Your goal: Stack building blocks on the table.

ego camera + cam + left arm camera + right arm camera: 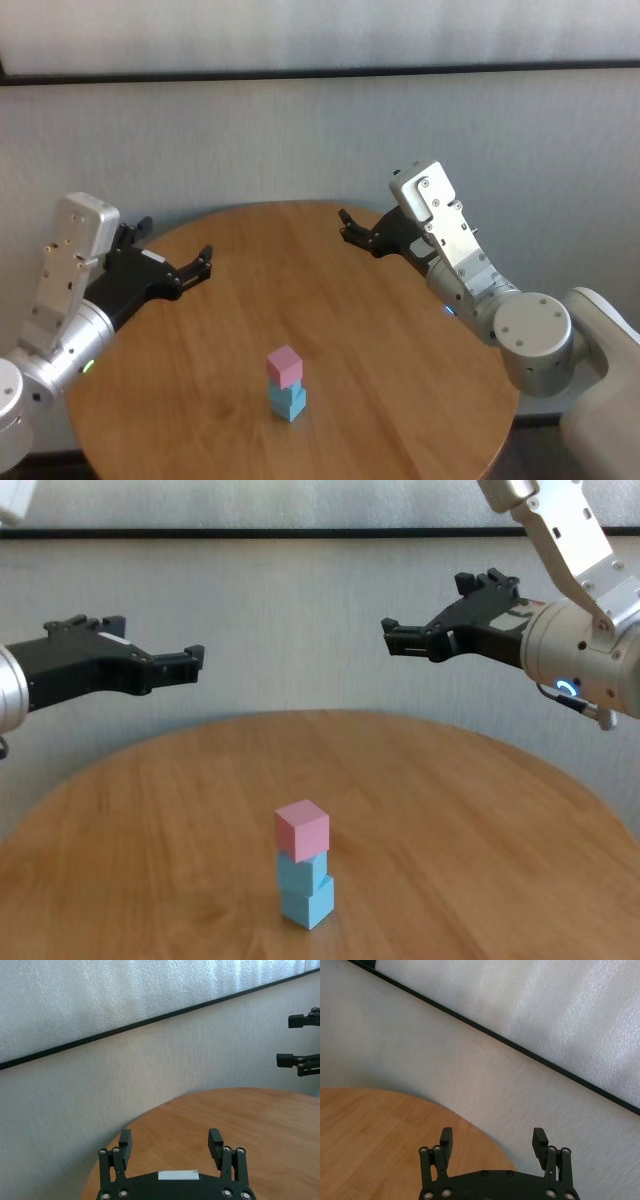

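Near the front middle of the counter [400, 340] the pink cube [284, 365] sits on two blue cubes [288, 401], probably light, stiff and tippy, so pinch flat opposite faces; left hand [172, 254] and right hand [358, 229] hover wide open, empty.

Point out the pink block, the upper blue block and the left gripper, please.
pink block [302, 831]: chest view, front face.
upper blue block [304, 867]: chest view, visible front face.
left gripper [171, 1149]: left wrist view, midway between open fingertips.
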Available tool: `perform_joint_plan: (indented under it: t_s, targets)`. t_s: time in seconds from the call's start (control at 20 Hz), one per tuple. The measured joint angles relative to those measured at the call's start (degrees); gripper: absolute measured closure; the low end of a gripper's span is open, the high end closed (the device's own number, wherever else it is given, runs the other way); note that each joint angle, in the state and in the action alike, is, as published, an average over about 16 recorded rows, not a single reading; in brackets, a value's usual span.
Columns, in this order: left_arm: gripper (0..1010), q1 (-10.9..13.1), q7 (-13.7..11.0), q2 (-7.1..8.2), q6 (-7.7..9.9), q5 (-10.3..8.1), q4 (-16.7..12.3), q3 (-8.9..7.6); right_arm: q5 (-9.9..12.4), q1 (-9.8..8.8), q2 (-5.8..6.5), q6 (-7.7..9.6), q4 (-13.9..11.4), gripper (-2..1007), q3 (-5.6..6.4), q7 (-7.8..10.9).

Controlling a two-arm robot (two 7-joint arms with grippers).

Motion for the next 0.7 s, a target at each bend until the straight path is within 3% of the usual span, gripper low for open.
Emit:
perform_joint_plan:
  t_s: [0.3,0.7]
  targets:
    - [11,2.1,0.5,-0.06,-0.94,0.69,-1.3,-0.74,0.0,0.0,0.0,0.0,0.0,4,0.0,0.0]
    - [11,3.1,0.9,0.26,-1.59,1.3,-2.1,-1.08,0.0,0.0,0.0,0.0,0.0,4,0.0,0.0]
